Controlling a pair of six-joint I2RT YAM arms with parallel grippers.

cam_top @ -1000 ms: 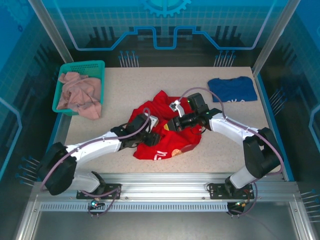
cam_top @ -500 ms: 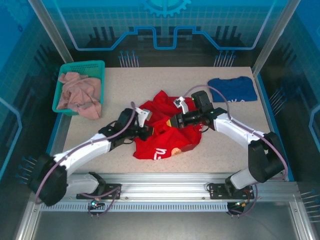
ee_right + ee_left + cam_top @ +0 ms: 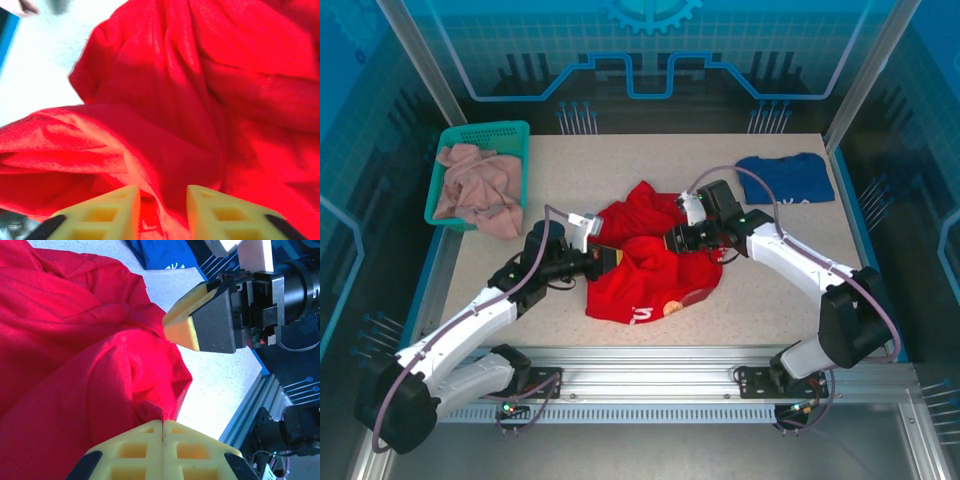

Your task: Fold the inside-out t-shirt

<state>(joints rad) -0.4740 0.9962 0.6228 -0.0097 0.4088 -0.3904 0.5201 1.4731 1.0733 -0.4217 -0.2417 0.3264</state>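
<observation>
The inside-out t-shirt (image 3: 650,272) is a crumpled bright red heap in the middle of the table, with a white and orange print at its near edge. My left gripper (image 3: 608,258) is at the heap's left side, shut on a pinched fold of the red cloth (image 3: 150,405). My right gripper (image 3: 674,240) is at the heap's upper right. Its jaws stand apart in the right wrist view, and a ridge of red cloth (image 3: 160,165) runs loosely between the fingertips (image 3: 120,200). The left wrist view shows the right gripper's yellow finger (image 3: 187,315) above the shirt.
A green basket (image 3: 510,133) holding a pinkish-beige garment (image 3: 475,190) stands at the back left. A dark blue t-shirt (image 3: 785,178) lies at the back right. Bare speckled tabletop (image 3: 770,300) surrounds the red heap.
My left gripper shut on the shirt's left fold and lifted it. My right gripper went from shut to open and shifted slightly back and right.
</observation>
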